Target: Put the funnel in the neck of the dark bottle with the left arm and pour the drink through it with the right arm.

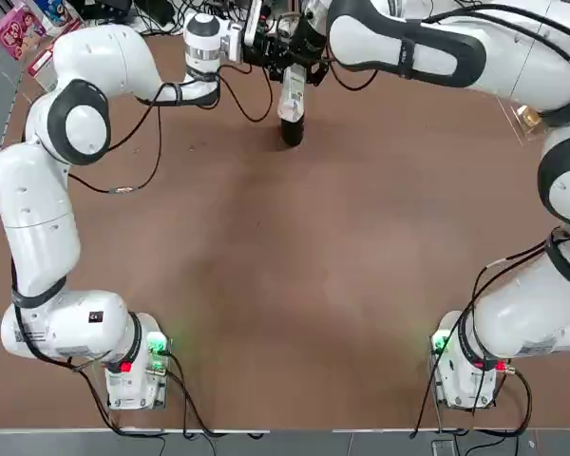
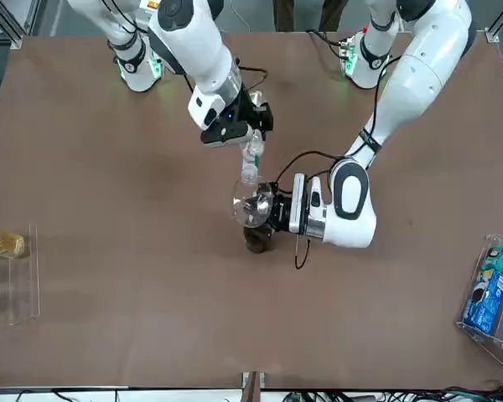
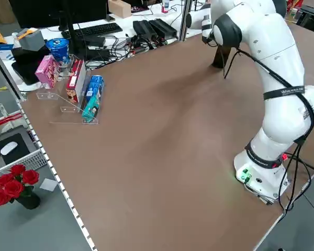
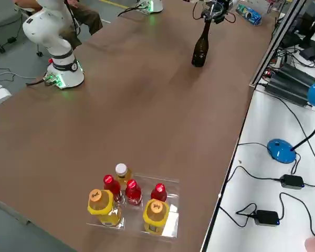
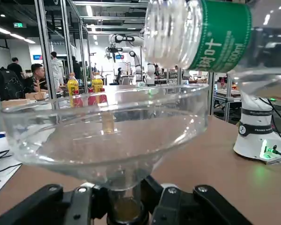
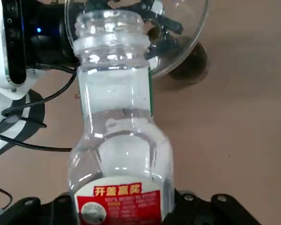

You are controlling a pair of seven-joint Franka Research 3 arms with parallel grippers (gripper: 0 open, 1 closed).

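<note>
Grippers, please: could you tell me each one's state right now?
Left gripper: shut on the funnel.
Right gripper: shut on the drink bottle.

a robotics lab: metal racks (image 5: 61,42), more robot arms (image 5: 126,47)

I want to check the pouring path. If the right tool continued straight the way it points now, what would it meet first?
Most likely the funnel: the right tool aims the drink bottle at its bowl on the dark bottle. Depth is unclear.

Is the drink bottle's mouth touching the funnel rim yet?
Apart. The left wrist view shows the drink bottle tilted above the funnel, with background visible between its mouth and the rim.
</note>
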